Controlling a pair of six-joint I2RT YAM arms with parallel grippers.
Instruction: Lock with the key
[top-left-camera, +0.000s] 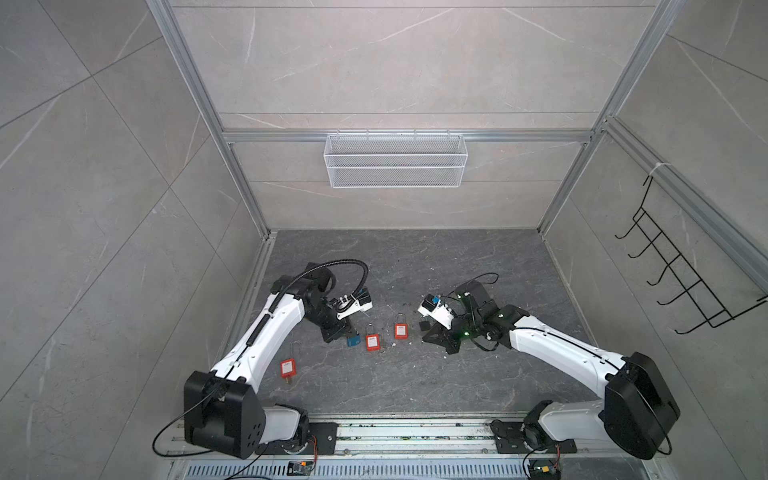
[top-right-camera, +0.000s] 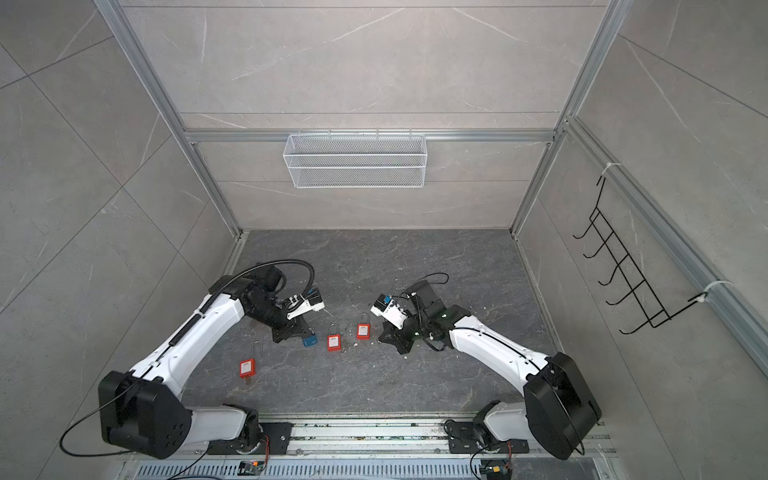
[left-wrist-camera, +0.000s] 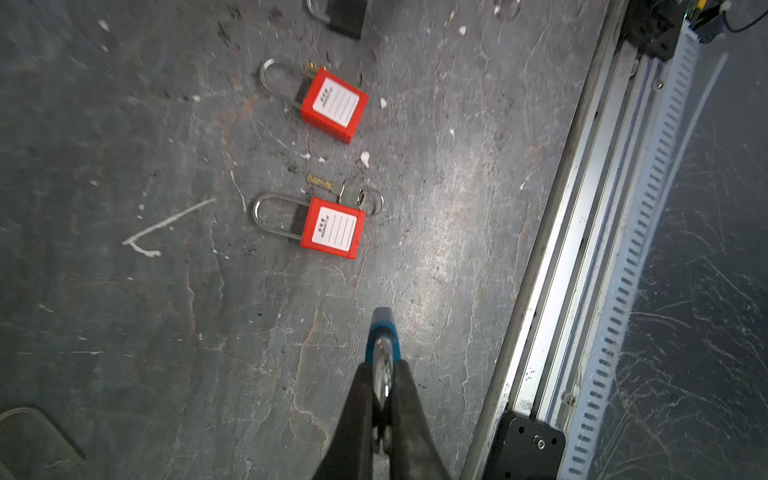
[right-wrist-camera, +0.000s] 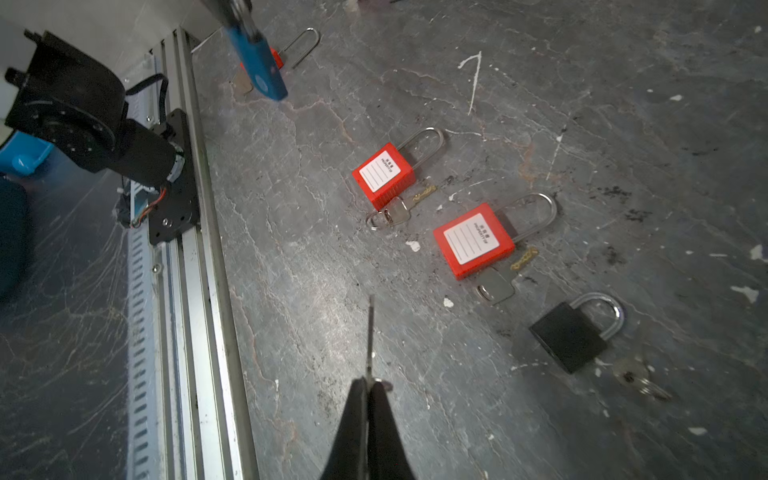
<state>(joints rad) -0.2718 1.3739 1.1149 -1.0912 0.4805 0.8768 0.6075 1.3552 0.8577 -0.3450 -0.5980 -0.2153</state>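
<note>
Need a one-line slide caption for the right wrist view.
Right gripper pinches a key edge-on, blue padlock beyond it; red padlocks and a black padlock lie on the table.

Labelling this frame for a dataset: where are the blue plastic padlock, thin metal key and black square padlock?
Blue plastic padlock (right-wrist-camera: 262, 70): right wrist view, on its body.
Thin metal key (right-wrist-camera: 370, 340): right wrist view, on its blade.
Black square padlock (right-wrist-camera: 567, 337): right wrist view, on its body.

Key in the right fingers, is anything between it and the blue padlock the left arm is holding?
Only low things: one red padlock and a second red padlock lie flat on the table between the key and the blue padlock. Nothing upright is in the way.
</note>
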